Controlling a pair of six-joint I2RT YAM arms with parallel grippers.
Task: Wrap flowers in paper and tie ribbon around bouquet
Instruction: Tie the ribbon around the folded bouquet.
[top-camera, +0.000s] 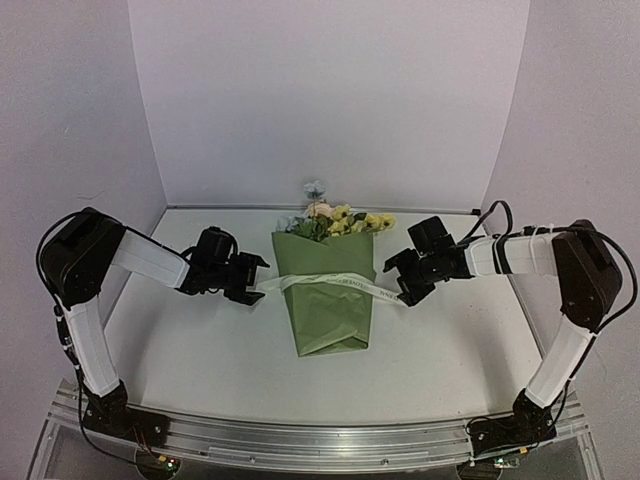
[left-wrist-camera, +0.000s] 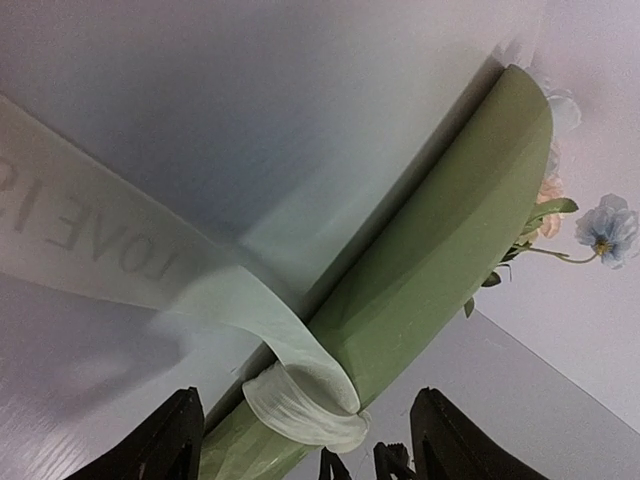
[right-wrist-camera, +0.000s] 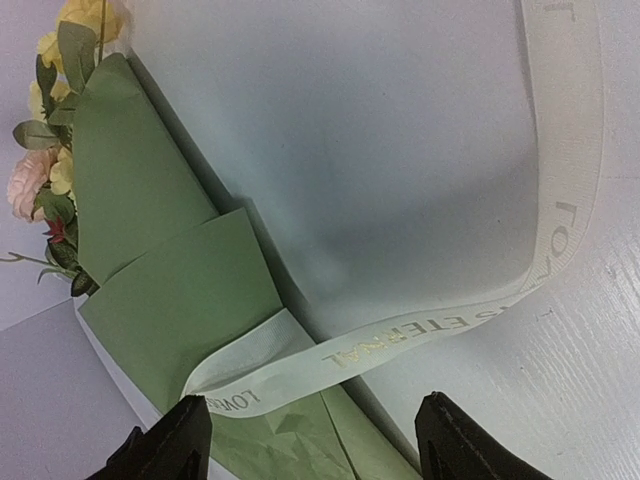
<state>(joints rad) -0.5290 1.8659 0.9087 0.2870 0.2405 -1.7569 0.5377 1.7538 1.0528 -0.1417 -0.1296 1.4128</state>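
The bouquet (top-camera: 326, 300) lies in the middle of the table, an olive-green paper (left-wrist-camera: 440, 250) cone with its point toward the arms. The flowers (top-camera: 340, 222) stick out of its far end, yellow and pink blooms (right-wrist-camera: 40, 170). The cream ribbon (top-camera: 330, 281) with printed lettering runs across the cone from side to side. My left gripper (top-camera: 250, 280) is open at the ribbon's left end, where a ribbon loop (left-wrist-camera: 290, 395) curls round the paper between the spread fingers, unpinched. My right gripper (top-camera: 402, 280) is open at the right end, the ribbon (right-wrist-camera: 400, 340) passing just ahead of its fingers (right-wrist-camera: 175, 445).
A grey-blue bloom (top-camera: 315, 188) stands on a thin stem near the back wall. White walls close in the table (top-camera: 200, 350) at the back and both sides. An aluminium rail (top-camera: 320, 440) carries the arm bases along the near edge.
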